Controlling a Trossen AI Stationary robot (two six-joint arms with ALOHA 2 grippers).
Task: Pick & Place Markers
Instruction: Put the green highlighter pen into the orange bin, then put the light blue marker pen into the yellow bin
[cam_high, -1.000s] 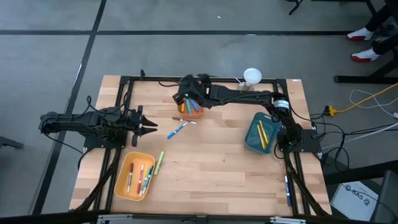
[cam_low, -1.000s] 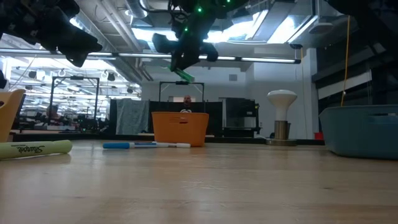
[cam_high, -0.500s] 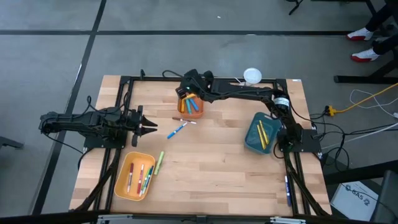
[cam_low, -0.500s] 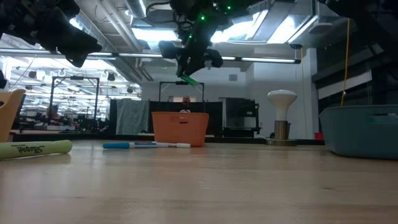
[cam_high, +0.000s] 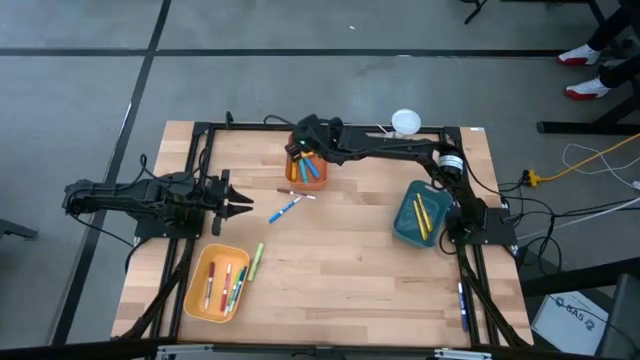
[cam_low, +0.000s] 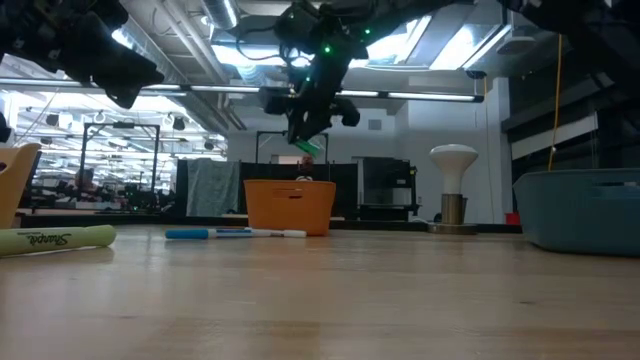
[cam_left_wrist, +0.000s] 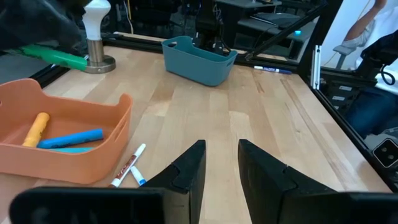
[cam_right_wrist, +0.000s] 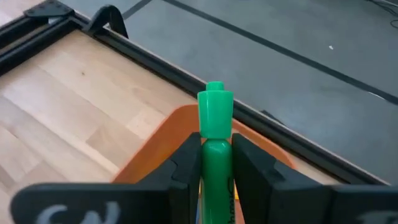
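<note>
**A:** What has the right gripper (cam_right_wrist: 216, 163) got?

**B:** A green marker (cam_right_wrist: 215, 134), clamped between its two fingers partway along the barrel. It hangs above the orange bin (cam_high: 306, 170) at the far middle of the table (cam_high: 340, 260).

**A:** How will the marker handle?

**B:** I judge it light and stiff, with a smooth plastic barrel that could slip if pinched near an end. A grip across the barrel, near its middle, looks right.

**A:** Which way does it point?

**B:** Its long axis runs straight out along the fingers. The capped end sticks out past the fingertips, toward the bin's far rim. From table height it tilts, with the free end lower.

**A:** And the left gripper (cam_left_wrist: 217, 165)?

**B:** Empty, jaws parted, waiting at the left side of the table.

**A:** Other markers?

**B:** Blue and orange ones lie in the orange bin. A blue marker (cam_high: 285, 209) lies loose just near of that bin. A yellow-green marker (cam_high: 256, 260) lies beside the yellow bin (cam_high: 216, 284), and several more lie inside it. Two yellow ones sit in the teal bin (cam_high: 419, 215) on the right.
</note>
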